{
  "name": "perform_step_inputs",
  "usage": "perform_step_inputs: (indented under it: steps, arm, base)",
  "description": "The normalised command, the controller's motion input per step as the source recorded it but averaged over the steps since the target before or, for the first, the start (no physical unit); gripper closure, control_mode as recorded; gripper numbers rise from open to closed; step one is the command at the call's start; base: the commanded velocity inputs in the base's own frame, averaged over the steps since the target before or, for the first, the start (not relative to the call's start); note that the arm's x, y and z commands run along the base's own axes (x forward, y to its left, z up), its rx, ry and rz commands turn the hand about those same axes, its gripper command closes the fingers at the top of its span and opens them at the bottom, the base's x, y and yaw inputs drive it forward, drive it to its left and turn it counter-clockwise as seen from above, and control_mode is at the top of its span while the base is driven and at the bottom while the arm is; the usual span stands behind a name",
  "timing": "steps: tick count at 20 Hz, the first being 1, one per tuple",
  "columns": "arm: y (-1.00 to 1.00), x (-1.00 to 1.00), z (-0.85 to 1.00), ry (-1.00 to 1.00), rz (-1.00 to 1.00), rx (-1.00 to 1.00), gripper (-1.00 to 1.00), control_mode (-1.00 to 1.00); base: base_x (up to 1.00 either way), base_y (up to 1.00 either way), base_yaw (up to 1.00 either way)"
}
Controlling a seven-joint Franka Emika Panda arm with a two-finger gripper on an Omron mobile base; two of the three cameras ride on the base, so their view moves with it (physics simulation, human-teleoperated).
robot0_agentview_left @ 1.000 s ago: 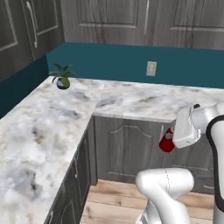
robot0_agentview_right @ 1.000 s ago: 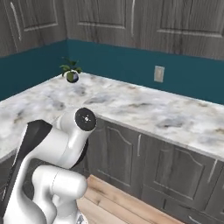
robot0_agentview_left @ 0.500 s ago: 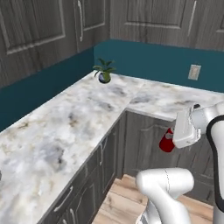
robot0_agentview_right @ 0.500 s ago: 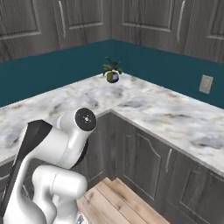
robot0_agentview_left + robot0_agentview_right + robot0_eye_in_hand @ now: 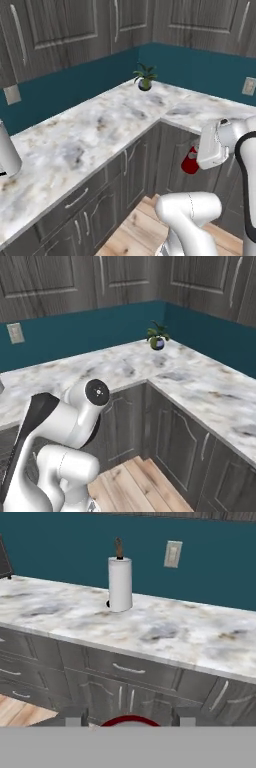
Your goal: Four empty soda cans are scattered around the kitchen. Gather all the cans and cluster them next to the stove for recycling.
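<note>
At right of centre in the left base view, a red soda can [image 5: 190, 161] is seen pinched in the claw [image 5: 196, 156], carried low in front of the dark cabinet doors [image 5: 131, 175] and below the edge of the marbled worktop [image 5: 95, 135]. Along the bottom edge of the hand view the can's red rim [image 5: 130, 720] is seen between the two grey fingertips [image 5: 73, 720], so the claw is judged to be partly closed around the can rather than spread wide. Across the worktop a paper towel roll [image 5: 120, 584] stands upright near the teal back wall, with a wall socket [image 5: 173, 554] beyond it; a small potted plant [image 5: 144, 78] is set in the corner at the upper middle. No stove is shown. Because the can is held below worktop height, it could be struck against the worktop edge or the cabinet fronts if swung forward before being raised. A knock there could loosen a grip on smooth metal, and the can could be dropped to the wooden floor [image 5: 135, 235].
</note>
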Motion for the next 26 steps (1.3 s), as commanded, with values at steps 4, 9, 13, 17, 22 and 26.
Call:
perform_step_inputs:
  steps: [4, 9, 13, 17, 22, 26]
  arm:
    - [0.00, 0.00, 0.00, 0.00, 0.00, 0.00, 1.00, 1.00]
    - [0.00, 0.00, 0.00, 0.00, 0.00, 0.00, 1.00, 1.00]
    - [0.00, 0.00, 0.00, 0.00, 0.00, 0.00, 1.00, 1.00]
    - [0.00, 0.00, 0.00, 0.00, 0.00, 0.00, 1.00, 1.00]
    - [0.00, 0.00, 0.00, 0.00, 0.00, 0.00, 1.00, 1.00]
    - [0.00, 0.00, 0.00, 0.00, 0.00, 0.00, 1.00, 1.00]
  base:
    - [-0.57, -0.30, 0.35]
    - [-0.64, 0.13, 0.29]
    - [-0.69, 0.45, 0.20]
    - [-0.70, 0.56, 0.19]
    - [-0.69, 0.66, 0.17]
    - [-0.67, 0.72, 0.18]
